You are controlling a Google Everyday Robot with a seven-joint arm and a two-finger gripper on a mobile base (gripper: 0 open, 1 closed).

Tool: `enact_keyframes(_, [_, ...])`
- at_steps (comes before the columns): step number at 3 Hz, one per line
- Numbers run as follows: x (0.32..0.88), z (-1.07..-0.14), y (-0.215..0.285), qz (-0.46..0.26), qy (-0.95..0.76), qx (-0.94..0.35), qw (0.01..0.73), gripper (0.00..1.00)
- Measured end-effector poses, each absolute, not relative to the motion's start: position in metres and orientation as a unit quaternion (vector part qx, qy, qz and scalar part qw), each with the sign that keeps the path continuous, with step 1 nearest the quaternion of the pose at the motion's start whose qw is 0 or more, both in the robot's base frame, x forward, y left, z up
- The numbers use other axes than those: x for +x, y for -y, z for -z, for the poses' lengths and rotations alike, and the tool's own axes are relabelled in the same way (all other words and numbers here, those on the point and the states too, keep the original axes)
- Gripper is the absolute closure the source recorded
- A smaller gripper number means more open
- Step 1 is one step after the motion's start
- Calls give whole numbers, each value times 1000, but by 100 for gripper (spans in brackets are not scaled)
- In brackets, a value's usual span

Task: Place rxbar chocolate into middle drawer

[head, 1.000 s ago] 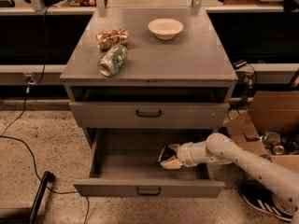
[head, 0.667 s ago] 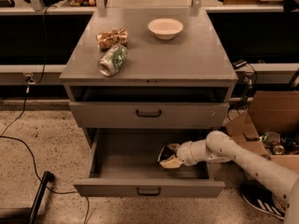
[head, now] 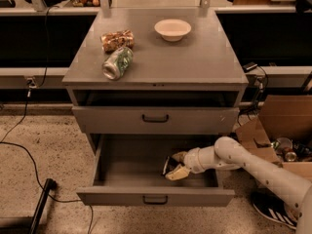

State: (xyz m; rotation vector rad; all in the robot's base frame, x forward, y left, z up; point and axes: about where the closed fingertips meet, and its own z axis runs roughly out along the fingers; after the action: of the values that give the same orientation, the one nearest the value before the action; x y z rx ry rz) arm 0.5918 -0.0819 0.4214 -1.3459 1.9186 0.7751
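Note:
The middle drawer (head: 122, 197) is the lowest grey drawer of the cabinet and stands pulled open. My gripper (head: 174, 165) reaches in from the right, low inside the drawer near its right half. Its two pale fingers (head: 177, 173) are opening around the rxbar chocolate (head: 167, 165), a small dark flat bar on edge between them. The bar sits close to the drawer floor; I cannot tell whether it touches it. My arm (head: 229, 156) crosses over the drawer's right side wall.
On the cabinet top lie a green can (head: 117, 62) on its side, a tan snack packet (head: 117, 39) and a white bowl (head: 172, 29). The drawer above (head: 155, 118) is shut. A cardboard box (head: 282, 126) stands at the right, and a cable and a black pole (head: 41, 204) lie at the left.

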Motion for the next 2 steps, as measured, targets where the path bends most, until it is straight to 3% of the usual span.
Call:
enact_keyframes(1, [591, -421, 80, -298, -733, -515, 329, 0])
enact_keyframes(2, [591, -421, 80, -298, -733, -515, 329, 0])
